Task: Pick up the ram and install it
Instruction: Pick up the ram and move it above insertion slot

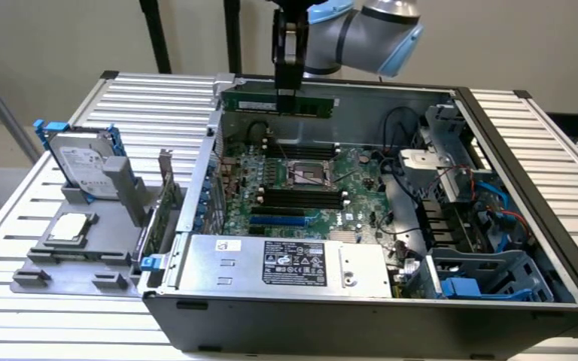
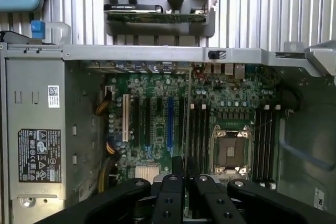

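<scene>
My gripper [image 1: 286,96] hangs above the far rim of the open computer case [image 1: 530,188], shut on the ram [image 1: 254,103]. The ram is a long green stick held level and lengthwise along that rim, clear of the board. In the wrist view the ram [image 2: 187,108] appears edge-on as a thin line running out from between my black fingers [image 2: 173,187]. Below it lies the green motherboard [image 1: 360,173] with black memory slots [image 1: 294,197] [image 2: 197,129] on either side of the CPU socket [image 1: 309,174] [image 2: 231,150].
A silver power supply [image 1: 289,263] fills the case's near side. Cables and a blue-clipped drive cage [image 1: 480,278] sit at the exterior view's right. Outside the case, on the exterior view's left, a grey holder [image 1: 78,248] carries a hard drive [image 1: 83,162] and an expansion card [image 2: 155,15].
</scene>
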Robot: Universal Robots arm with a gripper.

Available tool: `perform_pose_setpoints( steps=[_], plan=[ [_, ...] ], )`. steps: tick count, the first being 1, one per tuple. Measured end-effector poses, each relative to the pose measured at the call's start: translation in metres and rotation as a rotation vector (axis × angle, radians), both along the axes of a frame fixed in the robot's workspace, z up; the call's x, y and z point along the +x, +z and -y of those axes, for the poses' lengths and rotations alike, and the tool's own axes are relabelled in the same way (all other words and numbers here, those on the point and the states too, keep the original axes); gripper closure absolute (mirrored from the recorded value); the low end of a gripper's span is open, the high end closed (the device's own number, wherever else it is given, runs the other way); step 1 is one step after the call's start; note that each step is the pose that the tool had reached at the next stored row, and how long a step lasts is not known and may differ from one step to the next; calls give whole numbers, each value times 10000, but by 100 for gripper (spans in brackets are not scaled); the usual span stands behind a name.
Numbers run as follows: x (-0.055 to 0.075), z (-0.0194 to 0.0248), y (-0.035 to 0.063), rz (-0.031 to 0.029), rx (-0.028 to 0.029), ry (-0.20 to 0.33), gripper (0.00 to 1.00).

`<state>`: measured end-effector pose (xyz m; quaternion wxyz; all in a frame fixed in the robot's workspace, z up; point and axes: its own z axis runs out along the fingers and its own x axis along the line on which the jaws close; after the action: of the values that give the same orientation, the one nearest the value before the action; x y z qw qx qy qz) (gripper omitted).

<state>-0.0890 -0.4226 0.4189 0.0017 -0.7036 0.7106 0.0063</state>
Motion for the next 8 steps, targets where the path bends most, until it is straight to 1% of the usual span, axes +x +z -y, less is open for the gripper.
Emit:
perform_pose_setpoints(
  steps=[8],
  plan=[
    [245,-198,-116,3,0,0,86]
  ],
)
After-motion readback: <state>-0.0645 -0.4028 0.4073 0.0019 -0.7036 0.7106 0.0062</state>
